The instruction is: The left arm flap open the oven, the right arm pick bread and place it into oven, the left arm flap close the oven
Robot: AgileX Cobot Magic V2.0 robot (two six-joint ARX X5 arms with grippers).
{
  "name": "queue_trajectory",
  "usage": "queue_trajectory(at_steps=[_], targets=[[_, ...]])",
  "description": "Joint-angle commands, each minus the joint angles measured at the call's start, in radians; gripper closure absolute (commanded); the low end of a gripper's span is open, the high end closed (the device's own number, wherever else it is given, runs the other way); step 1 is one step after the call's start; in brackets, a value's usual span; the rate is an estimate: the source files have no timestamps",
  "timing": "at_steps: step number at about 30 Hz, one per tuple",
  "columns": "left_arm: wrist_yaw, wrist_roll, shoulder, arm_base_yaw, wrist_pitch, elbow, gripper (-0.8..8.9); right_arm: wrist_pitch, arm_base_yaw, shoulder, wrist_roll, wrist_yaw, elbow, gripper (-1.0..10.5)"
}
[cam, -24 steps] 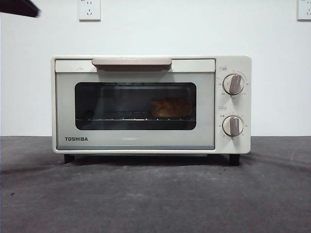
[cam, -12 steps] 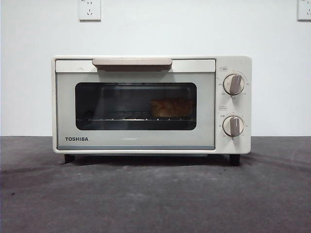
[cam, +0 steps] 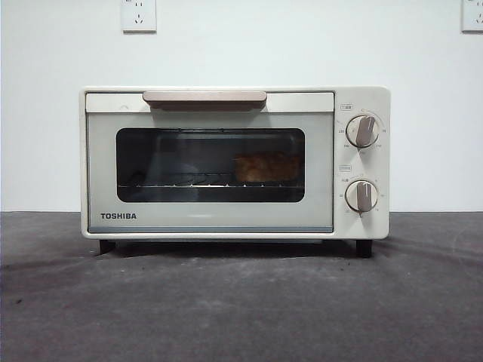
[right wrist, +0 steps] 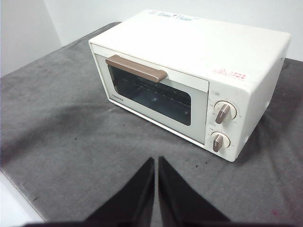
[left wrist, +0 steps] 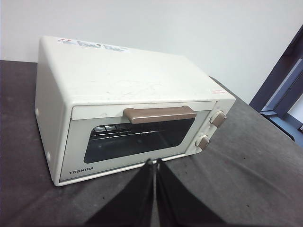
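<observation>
- You see the oven (cam: pixel 234 162) shut on the table (cam: pixel 241 302), the bread (cam: pixel 266 167) on its rack, right of centre.
- Your left gripper (left wrist: pixel 155 163) and right gripper (right wrist: pixel 155 161) hang clear of it, fingers pressed together, empty.

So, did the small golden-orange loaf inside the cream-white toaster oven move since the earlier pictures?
No. In the front view the small golden-orange loaf sits on the wire rack at the window's right end, just as before, and the cream-white toaster oven's door stays closed.

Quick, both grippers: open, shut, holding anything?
Left gripper: shut, holding nothing, off the oven.
Right gripper: shut, holding nothing; the bread sits inside behind the closed door.
</observation>
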Motion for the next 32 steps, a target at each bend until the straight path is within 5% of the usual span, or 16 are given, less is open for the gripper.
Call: queue_trajectory(at_steps=[1, 13, 19, 27, 32], targets=[[-0.003, 0.017, 0.0, -0.002, 0.012, 0.013, 8.01, 0.01, 0.01, 0.003, -0.011, 0.0, 0.017, 9.4], [-0.003, 0.024, -0.048, 0.02, 0.058, -0.057, 8.01, 0.01, 0.01, 0.003, -0.011, 0.001, 0.017, 9.4], [-0.007, 0.208, -0.212, 0.069, 0.228, -0.356, 8.0, 0.01, 0.01, 0.003, -0.011, 0.0, 0.017, 9.4], [-0.318, 0.176, -0.354, 0.104, 0.275, -0.608, 7.89, 0.01, 0.01, 0.003, -0.011, 0.0, 0.017, 9.4], [-0.398, 0.177, -0.354, 0.104, 0.314, -0.665, 7.87, 0.01, 0.01, 0.003, -0.011, 0.0, 0.017, 9.4]])
